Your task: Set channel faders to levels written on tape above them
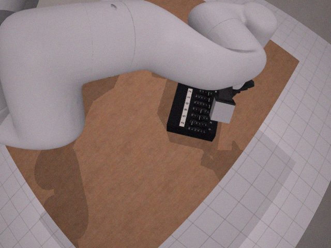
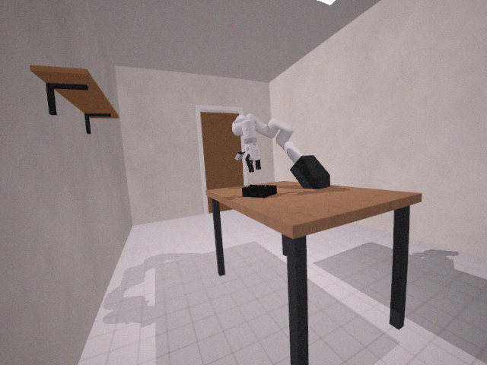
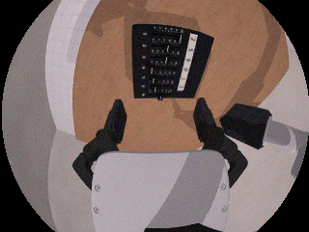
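Observation:
The black lighting desk (image 1: 181, 125) (image 2: 259, 191) (image 3: 143, 65) stands flat on the wooden table (image 1: 128, 160) (image 2: 314, 212). A white tape strip (image 1: 186, 108) (image 3: 187, 61) with digits runs along one side. They are too small to read surely. Several faders (image 1: 200, 113) (image 3: 164, 58) lie in rows beside it, their caps at different positions. My gripper (image 2: 253, 165) (image 3: 159, 106) is open and empty. It hangs well above the desk, over its near edge. In the top view the arm hides most of it, and the wrist's grey box (image 1: 223, 110) covers the desk's right edge.
The arm's black base (image 2: 310, 172) (image 3: 247, 123) stands on the table behind the desk. The white arm (image 1: 106, 53) fills the upper left of the top view. The table edge (image 1: 240, 160) runs close to the desk's right side. A wall shelf (image 2: 74, 90) and a door (image 2: 220, 153) are far off.

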Robot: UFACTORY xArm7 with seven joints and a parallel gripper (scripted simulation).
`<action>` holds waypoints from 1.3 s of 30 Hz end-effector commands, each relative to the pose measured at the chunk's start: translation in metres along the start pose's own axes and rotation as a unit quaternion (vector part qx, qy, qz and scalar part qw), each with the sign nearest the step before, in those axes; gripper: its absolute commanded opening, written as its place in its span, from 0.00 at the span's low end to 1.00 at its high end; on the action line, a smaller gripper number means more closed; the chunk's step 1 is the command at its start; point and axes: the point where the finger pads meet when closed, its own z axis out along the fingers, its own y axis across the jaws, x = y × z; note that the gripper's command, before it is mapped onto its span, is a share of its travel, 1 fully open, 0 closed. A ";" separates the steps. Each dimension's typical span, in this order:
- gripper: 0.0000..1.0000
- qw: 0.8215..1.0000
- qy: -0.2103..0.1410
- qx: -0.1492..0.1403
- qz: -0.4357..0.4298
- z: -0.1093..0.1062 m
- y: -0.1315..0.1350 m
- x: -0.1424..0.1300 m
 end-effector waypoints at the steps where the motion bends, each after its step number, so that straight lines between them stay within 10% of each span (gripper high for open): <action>1: 1.00 0.990 0.005 -0.015 0.138 0.007 -0.015 0.000; 7: 1.00 0.967 0.009 -0.026 0.254 0.016 -0.026 0.001; 12: 1.00 0.905 0.021 -0.041 0.424 0.025 -0.036 0.002; 22: 1.00 0.740 0.054 -0.055 0.668 0.033 -0.046 0.002; 24: 1.00 0.740 0.054 -0.055 0.668 0.033 -0.046 0.002; 25: 1.00 0.680 0.068 -0.058 0.727 0.033 -0.046 0.002; 39: 1.00 0.675 0.069 -0.058 0.733 0.033 -0.046 0.002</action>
